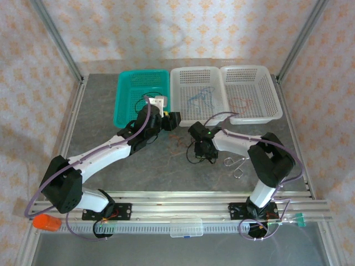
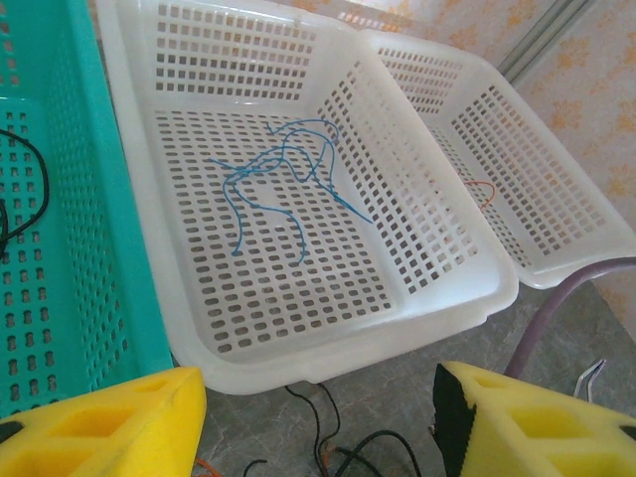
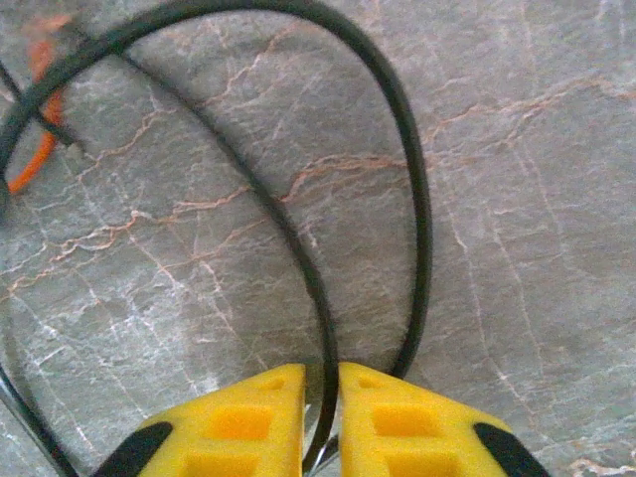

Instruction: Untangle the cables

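The left end effector (image 2: 318,397) hangs open and empty just in front of the middle white basket (image 2: 298,363), which holds the blue cable (image 2: 283,179). A red-orange cable (image 2: 481,189) lies in the neighbouring white basket (image 2: 556,270) to its right. In front of the middle basket, the right end effector (image 3: 321,393) is closing on a black cable (image 3: 402,169) looping over the marble tabletop (image 3: 517,248), with an orange strand (image 3: 40,109) beside the loop

Arms (image 1: 105,152) white, black joints; purple cables (image 2: 547,313); yellow hand fingers (image 2: 109,427)
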Controlling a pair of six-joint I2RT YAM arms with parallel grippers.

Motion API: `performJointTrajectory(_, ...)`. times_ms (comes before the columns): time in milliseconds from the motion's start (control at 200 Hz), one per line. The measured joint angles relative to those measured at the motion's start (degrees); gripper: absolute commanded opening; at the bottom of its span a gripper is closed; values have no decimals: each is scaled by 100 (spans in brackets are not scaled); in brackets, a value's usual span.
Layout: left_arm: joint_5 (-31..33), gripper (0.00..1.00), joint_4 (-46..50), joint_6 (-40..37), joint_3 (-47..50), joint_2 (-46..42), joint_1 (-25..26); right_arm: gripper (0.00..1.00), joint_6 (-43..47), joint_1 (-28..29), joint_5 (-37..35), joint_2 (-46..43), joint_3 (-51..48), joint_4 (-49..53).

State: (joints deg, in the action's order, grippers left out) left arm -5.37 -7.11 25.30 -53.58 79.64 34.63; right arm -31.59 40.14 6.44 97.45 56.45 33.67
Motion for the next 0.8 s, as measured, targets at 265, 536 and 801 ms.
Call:
performJointTrajectory(265, -22, 65, 22, -35, -291, 55, 0, 0, 203, 7, 103, -157, 9, -31)
performJointTrajectory(536, -186, 66, 173, -133, -389, 291, 4, 0, 1025, -166, 455, -796, 479, 142)
performJointTrajectory(801, -389, 74, 284, -138, -389, 341, 35, 0, 1690, -699, 962, -1663, 577, 155)
